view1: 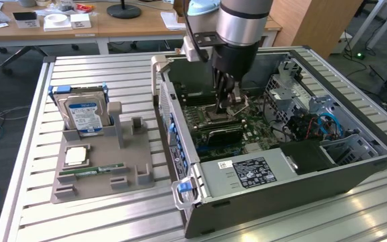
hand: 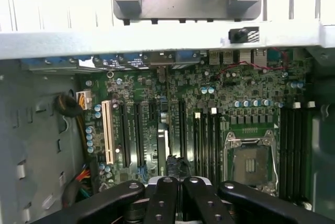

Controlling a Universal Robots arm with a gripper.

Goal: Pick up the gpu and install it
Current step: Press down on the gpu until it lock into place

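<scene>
Gripper (view1: 229, 107) inside PC case (view1: 355, 166), jaws fully closed; no grip evident. Gpu (hand: 163, 139) stands on edge in mobo (hand: 230, 85) slot, just below and ahead of fingertips, long axis running straight away toward rear wall.

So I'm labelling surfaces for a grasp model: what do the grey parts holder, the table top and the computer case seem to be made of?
The parts holder looks like matte grey plastic, maybe printed: dull, with blocky moulded slots. The table top seems to be bare aluminium: pale ribbed slats with soft glare. The computer case looks like sheet metal, dark outside, dull grey inside with punched holes.
</scene>
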